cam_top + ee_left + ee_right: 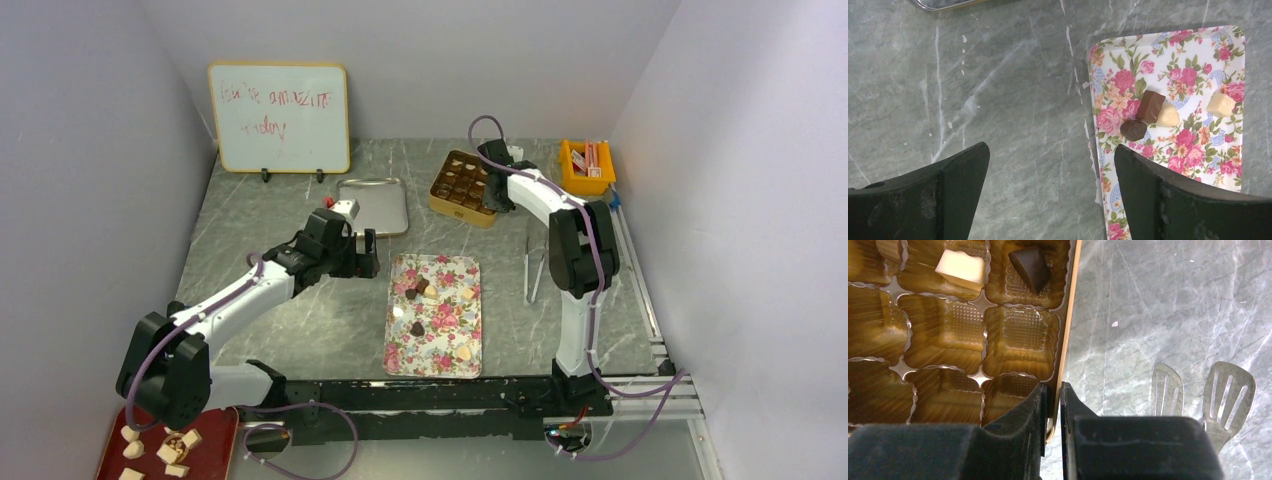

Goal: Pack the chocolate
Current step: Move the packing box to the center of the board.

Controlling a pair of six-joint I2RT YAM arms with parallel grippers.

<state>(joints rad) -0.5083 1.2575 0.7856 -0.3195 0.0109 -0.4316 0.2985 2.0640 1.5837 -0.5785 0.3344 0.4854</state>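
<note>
Several chocolate pieces lie on the floral tray (432,372): a cluster (417,291) near its far end, a dark one (417,328) and a cream one (463,353). In the left wrist view I see a brown square (1150,106), a dark round (1133,129) and two cream pieces (1168,116) on the tray (1128,60). My left gripper (1050,165) hangs open over bare table just left of the tray. The gold compartment box (455,190) holds a cream piece (961,267) and a dark piece (1030,262). My right gripper (1053,392) is shut on the box's right rim (1068,325), one finger inside, one outside.
A whiteboard (280,118) stands at the back left, with a steel lid (372,205) in front of it. Clear tongs (1198,390) lie right of the box. An orange bin (587,165) sits at the back right. A red plate (210,450) with beige chunks is at the near left.
</note>
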